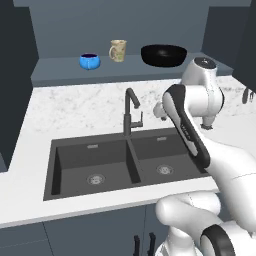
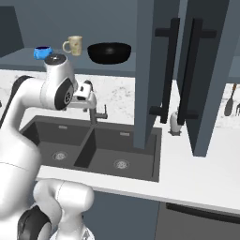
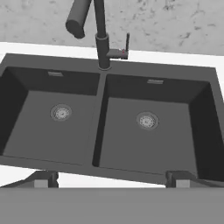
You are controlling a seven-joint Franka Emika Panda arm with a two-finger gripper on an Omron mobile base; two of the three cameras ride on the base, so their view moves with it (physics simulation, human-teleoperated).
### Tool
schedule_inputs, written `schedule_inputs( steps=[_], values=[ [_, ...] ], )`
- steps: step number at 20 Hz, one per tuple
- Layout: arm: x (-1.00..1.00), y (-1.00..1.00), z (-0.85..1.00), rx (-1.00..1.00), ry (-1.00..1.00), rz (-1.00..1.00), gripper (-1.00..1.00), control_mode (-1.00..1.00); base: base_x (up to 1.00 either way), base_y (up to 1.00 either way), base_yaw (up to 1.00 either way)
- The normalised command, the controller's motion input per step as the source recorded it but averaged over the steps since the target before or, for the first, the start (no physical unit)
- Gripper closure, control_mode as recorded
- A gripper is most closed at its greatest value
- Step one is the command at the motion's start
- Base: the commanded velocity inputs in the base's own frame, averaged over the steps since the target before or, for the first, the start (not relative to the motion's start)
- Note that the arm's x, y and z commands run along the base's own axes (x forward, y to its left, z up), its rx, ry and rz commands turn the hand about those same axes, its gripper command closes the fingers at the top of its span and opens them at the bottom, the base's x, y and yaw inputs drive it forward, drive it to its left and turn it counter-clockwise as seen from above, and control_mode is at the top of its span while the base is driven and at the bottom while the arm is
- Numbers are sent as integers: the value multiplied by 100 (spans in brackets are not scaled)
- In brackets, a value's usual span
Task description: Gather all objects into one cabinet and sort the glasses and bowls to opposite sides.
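The gripper stood wide open and empty, its fingertips far apart and touching nothing, above the double sink. The arm rose from the base, bent at the elbow, with the hand pointing down at the basins. The tap lay at twelve o'clock from the hand. On the back ledge stood the blue bowl, the mug and the black bowl in a row, at about twelve o'clock beyond the tap. The cabinet door hung at three o'clock.
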Motion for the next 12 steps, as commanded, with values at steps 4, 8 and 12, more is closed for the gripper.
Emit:
schedule_inputs(
  steps=[4,8,12],
  values=[
    [-30,0,0,0,-33,0,-100,-100,0,0,0],
    [-27,-1,13,2,-30,-1,-100,-100,0,0,0],
    [-17,-1,39,6,-12,0,-100,-100,0,0,0]
  ],
)
